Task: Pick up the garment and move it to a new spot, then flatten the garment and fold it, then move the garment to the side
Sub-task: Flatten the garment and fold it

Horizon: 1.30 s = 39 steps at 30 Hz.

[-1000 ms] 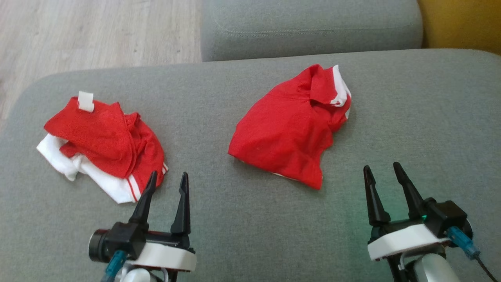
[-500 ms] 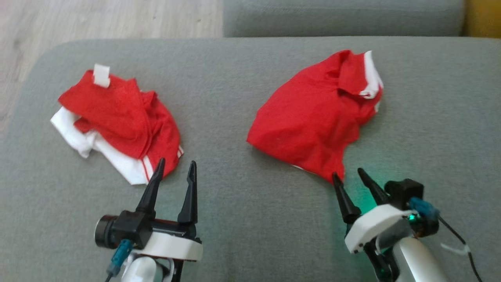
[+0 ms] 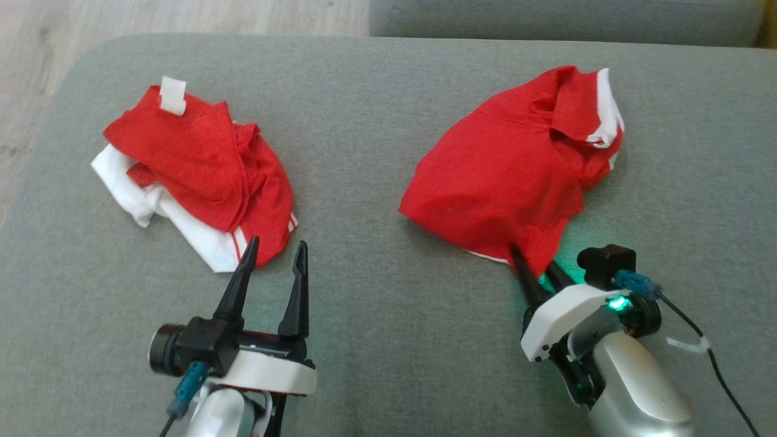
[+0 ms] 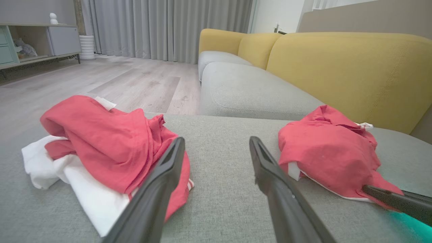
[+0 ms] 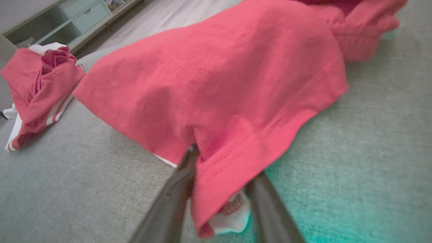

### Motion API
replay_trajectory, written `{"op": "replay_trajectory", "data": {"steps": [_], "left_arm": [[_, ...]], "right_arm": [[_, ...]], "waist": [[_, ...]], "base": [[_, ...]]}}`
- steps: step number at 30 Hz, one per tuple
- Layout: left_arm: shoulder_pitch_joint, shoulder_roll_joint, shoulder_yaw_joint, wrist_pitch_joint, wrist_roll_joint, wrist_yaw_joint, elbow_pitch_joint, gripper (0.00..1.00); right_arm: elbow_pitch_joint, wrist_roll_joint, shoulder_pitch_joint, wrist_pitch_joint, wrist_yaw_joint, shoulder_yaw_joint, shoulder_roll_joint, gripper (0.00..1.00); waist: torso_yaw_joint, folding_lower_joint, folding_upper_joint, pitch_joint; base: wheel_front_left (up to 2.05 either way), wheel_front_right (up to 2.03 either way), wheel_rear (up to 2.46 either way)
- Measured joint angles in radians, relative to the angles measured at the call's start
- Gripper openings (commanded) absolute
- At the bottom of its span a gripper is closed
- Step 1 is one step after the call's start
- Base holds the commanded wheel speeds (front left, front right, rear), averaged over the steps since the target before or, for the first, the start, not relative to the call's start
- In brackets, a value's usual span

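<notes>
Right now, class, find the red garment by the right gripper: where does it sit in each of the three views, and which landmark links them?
Head view: red garment, right of centre, upper half.
Left wrist view: red garment at the right, mid-height.
Right wrist view: red garment across the centre and top.
Shared landmark: the red-and-white garment, to its left in every view.

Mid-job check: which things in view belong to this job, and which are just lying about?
In the job:
right garment, its hem between the fingers of the right gripper

Lying about:
left garment
yellow backrest
cabinet
</notes>
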Motion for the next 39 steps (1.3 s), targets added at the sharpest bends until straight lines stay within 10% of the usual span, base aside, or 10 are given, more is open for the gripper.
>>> {"op": "replay_trajectory", "data": {"steps": [12, 24, 39], "left_arm": [[0.005, -0.001, 0.028, 0.0, 0.01, 0.0, 0.003, 1.0], [0.017, -0.001, 0.005, 0.0, 0.009, 0.001, 0.002, 1.0], [0.024, -0.001, 0.0, 0.0, 0.009, 0.005, 0.016, 1.0]], "right_arm": [[-0.069, -0.065, 0.044, -0.073, 0.0, -0.193, -0.02, 0.0], [-0.224, -0.255, 0.124, 0.082, 0.0, -0.544, -0.07, 0.0], [-0.313, -0.23, 0.139, 0.057, 0.0, -0.475, -0.007, 0.0]], "waist": [[-0.102, -0.0002, 0.0, -0.045], [-0.154, -0.0002, 0.0, -0.067], [-0.14, -0.0002, 0.0, -0.104]], "base": [[0.0, 0.0, 0.0], [0.0, 0.0, 0.0], [0.0, 0.0, 0.0]]}}
